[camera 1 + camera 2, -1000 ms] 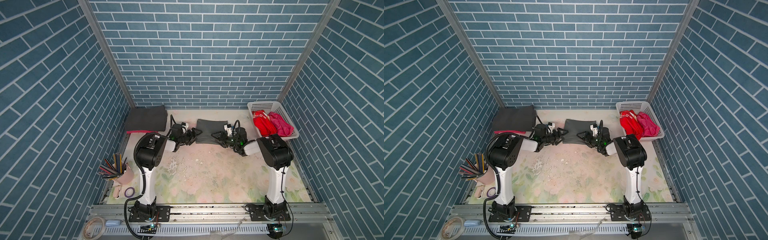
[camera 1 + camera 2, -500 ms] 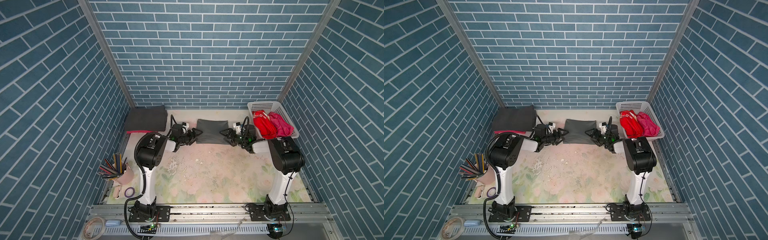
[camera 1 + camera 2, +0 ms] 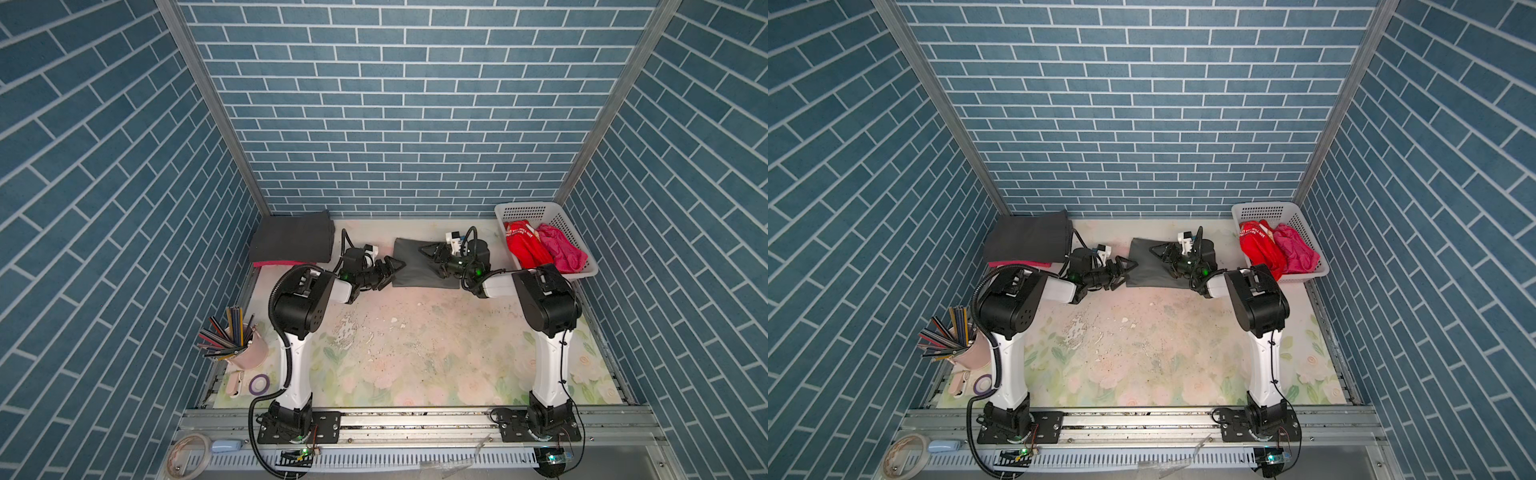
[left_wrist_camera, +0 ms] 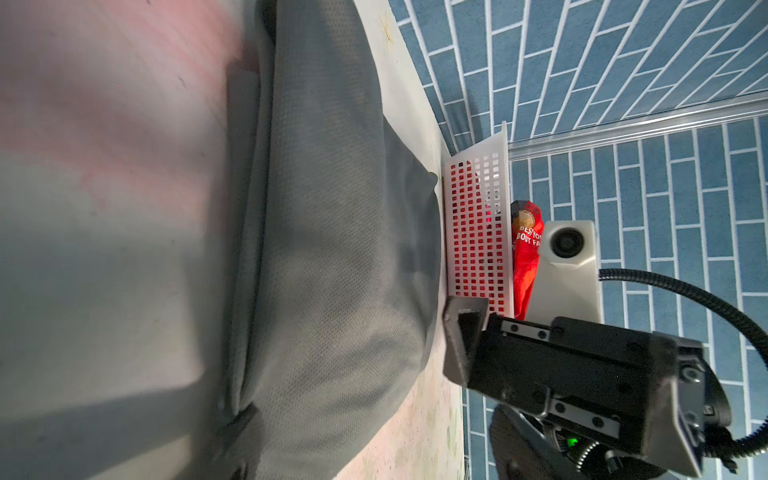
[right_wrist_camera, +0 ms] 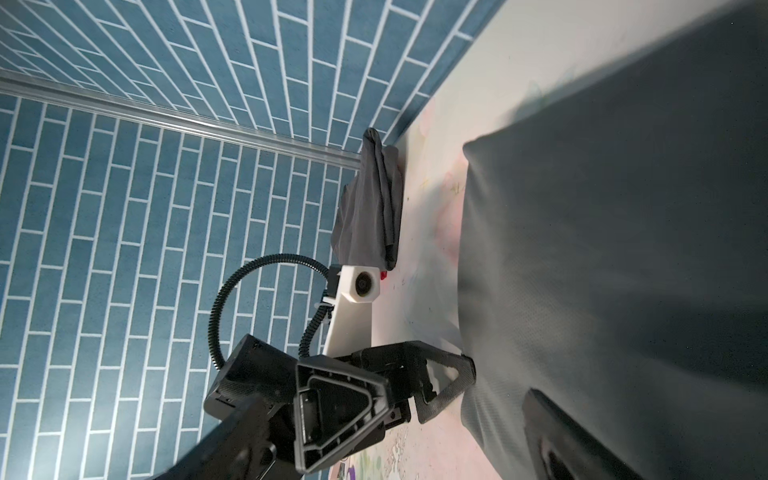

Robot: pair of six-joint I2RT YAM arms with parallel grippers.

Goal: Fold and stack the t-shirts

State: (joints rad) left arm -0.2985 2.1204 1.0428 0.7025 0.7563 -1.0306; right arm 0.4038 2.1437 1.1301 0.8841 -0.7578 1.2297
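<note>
While both arms reach toward the back of the floral-patterned table mat (image 3: 415, 353), a mid-grey cloth t-shirt (image 3: 413, 268), folded into a small flat rectangle, lies at the middle rear between them. The left gripper (image 3: 390, 273) sits just at the shirt's left edge, jaws spread with nothing between them. The right gripper (image 3: 434, 262) hangs over the shirt's right part, jaws likewise wide and empty. From where I stand, they seem to flank the bundle so it can be taken from both sides and carried without falling open. Its likely destination is the back left corner, where a charcoal folded t-shirt (image 3: 293, 239) rests on a magenta-pink folded t-shirt (image 3: 278, 263). At the back right, a white perforated plastic basket (image 3: 528, 207) holds a red t-shirt with white lettering (image 3: 525, 249) beside a crumpled magenta-pink t-shirt (image 3: 559, 251), both apparently waiting their turn.

I cannot tell whether either gripper's fingertips touch the grey cloth. The right arm's wrist covers the shirt's right edge in both top views. Only a thin strip of the pink shirt under the charcoal one shows. The red shirt's lettering is too small to read whole.
</note>
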